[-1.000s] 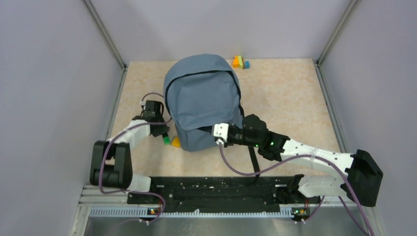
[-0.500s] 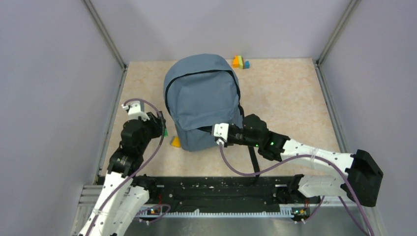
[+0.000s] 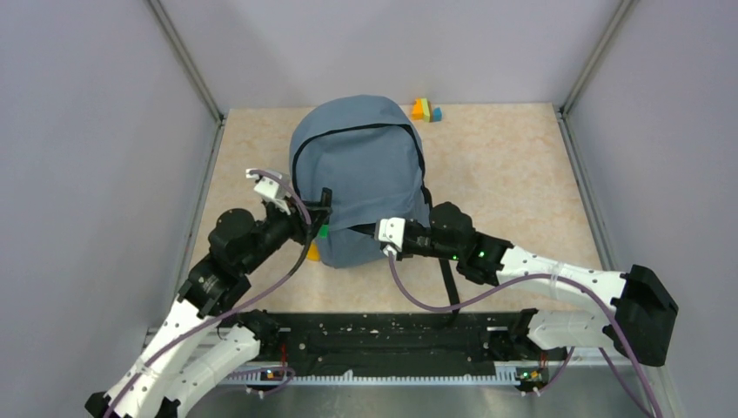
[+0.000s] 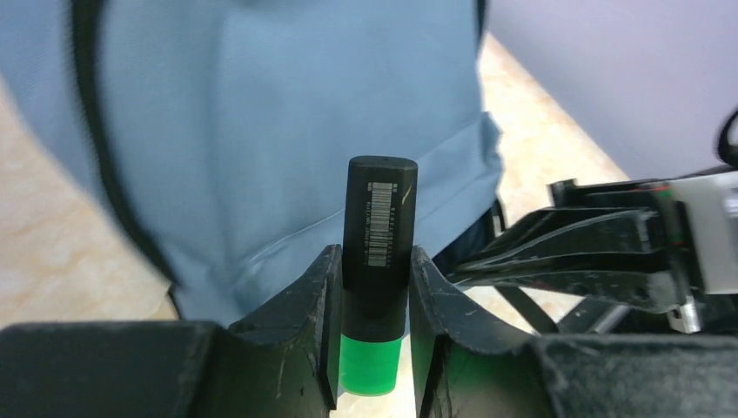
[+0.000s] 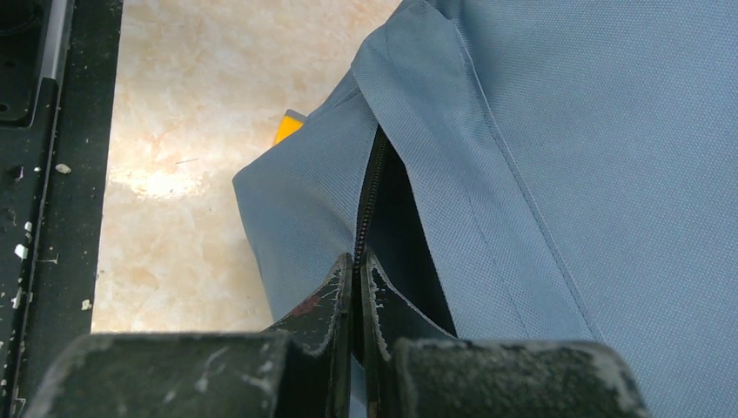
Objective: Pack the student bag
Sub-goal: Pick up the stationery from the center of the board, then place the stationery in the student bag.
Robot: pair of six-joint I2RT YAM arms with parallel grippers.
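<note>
The student bag [image 3: 361,178], grey-blue with black zippers, lies mid-table. My left gripper [image 3: 318,218] hovers at the bag's left front corner, shut on a green highlighter [image 3: 323,230] with a black cap. In the left wrist view the highlighter [image 4: 379,235] sits between the jaws of the left gripper [image 4: 373,254], cap pointing up. My right gripper [image 3: 370,229] is shut on the zipper edge of the front pocket. The right wrist view shows this gripper [image 5: 358,270] pinching that edge, and the pocket of the bag [image 5: 592,157] gapes slightly.
A yellow block [image 3: 311,252] lies on the table against the bag's front-left corner, also visible as the yellow block [image 5: 287,126] in the right wrist view. Small coloured blocks [image 3: 425,110] sit by the back wall. Grey walls enclose the table on three sides.
My left arm has lifted the highlighter off the table left of the bag and swung right, up to the bag's front corner. The right arm has not moved.
</note>
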